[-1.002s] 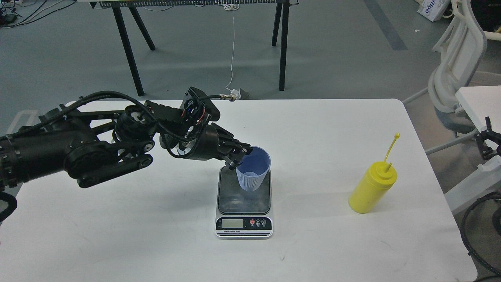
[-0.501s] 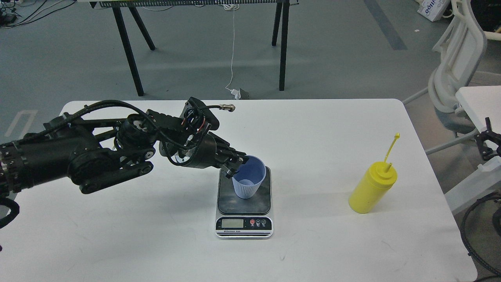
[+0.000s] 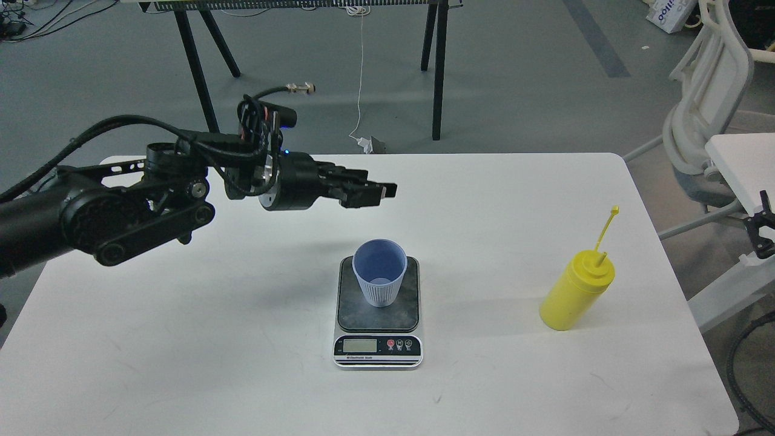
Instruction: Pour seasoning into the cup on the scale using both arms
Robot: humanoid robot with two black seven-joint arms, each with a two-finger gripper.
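On the left, the black left arm reaches in over the white worktop (image 3: 181, 339), its left hand (image 3: 381, 192) held in the air well above and behind the cup, holding nothing. I cannot tell its dark prongs apart, so whether they are spread or pressed together cannot be told.

In the middle sits the flat rectangular kitchen scale (image 3: 377, 330) with its dark grey plate and silver front strip. The small light blue ribbed plastic cup (image 3: 379, 272) stands upright on that plate, mouth open and apparently empty. It is likely very light and thin-walled, so a nudge from a nozzle or a prong could tip it or slide it off the plate.

To the right, well apart from the scale, the yellow cylindrical plastic squeeze bottle (image 3: 575, 292) stands on the worktop, its thin cap strap sticking up beside the cone nozzle. Its soft wall should give under pressure, so it is best taken around the mid-body, below the shoulder and clear of the strap, firmly enough to stop a smooth surface slipping when tilted. The right hand is partly in view at the right edge.
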